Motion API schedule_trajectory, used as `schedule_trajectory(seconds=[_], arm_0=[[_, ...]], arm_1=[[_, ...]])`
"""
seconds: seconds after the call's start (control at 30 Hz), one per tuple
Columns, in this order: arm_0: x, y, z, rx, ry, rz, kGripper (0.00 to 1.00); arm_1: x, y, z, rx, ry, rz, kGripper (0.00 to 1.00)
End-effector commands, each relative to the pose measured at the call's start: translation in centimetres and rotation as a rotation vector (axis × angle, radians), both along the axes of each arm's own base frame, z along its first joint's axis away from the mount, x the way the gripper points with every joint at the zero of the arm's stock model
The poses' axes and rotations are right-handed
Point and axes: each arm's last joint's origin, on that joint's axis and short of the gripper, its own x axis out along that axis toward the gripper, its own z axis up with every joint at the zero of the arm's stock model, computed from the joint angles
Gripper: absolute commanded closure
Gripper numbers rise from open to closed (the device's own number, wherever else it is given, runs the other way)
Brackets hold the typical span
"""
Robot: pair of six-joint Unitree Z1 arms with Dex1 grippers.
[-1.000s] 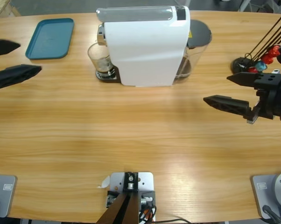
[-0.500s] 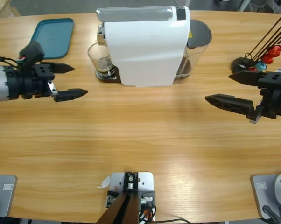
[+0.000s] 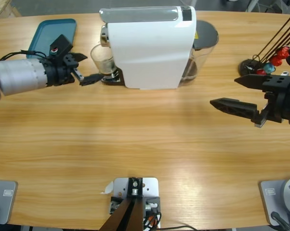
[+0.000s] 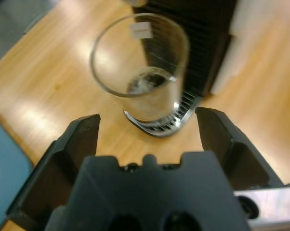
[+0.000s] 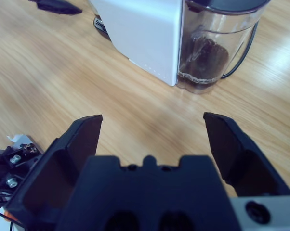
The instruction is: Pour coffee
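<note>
A white capsule coffee machine (image 3: 147,45) stands at twelve o'clock on the wooden table (image 3: 145,139), its clear water tank (image 3: 203,50) at the three o'clock end. On the drip tray (image 4: 159,126) at its nine o'clock end sits a clear glass (image 3: 102,58), upright, under the spout. Whether any coffee lies in the bottom of that glass, and how deep, is hard to judge through the glare.

The left gripper (image 3: 86,68) comes in from nine o'clock with its jaws spread wide. In the left wrist view the glass stands ahead of the gap between the two jaws, and neither jaw touches it. In the high view the nearer fingertip (image 3: 91,78) lies just beside the drip tray.

The right gripper (image 3: 231,94) hovers at three o'clock, well apart from the machine, its jaws likewise spread wide and holding nothing.

A teal tray (image 3: 52,38) lies at ten o'clock, partly behind the left arm. At two o'clock a black stand (image 3: 253,65) holds thin dark rods and small red and blue capsules (image 3: 275,58).
</note>
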Motion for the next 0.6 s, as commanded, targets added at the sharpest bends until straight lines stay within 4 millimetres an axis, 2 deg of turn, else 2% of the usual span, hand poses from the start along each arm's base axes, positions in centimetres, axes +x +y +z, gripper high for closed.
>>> schedule_trajectory(seconds=[0.03,0.3,0.6], arm_0=[[1.0,-0.7,-2.9,-0.058,-0.018,0.030,0.115],[0.4,-0.8,-3.4,-0.086,0.030,-0.042,0.113],[0.9,-1.5,-3.9,-0.108,0.035,-0.078,0.110]], arm_1=[[0.3,0.4,-0.6,-0.028,0.020,-0.001,0.059],[0.3,0.4,-0.7,-0.033,0.026,-0.002,0.059],[0.4,0.5,-0.8,-0.034,0.030,0.001,0.059]])
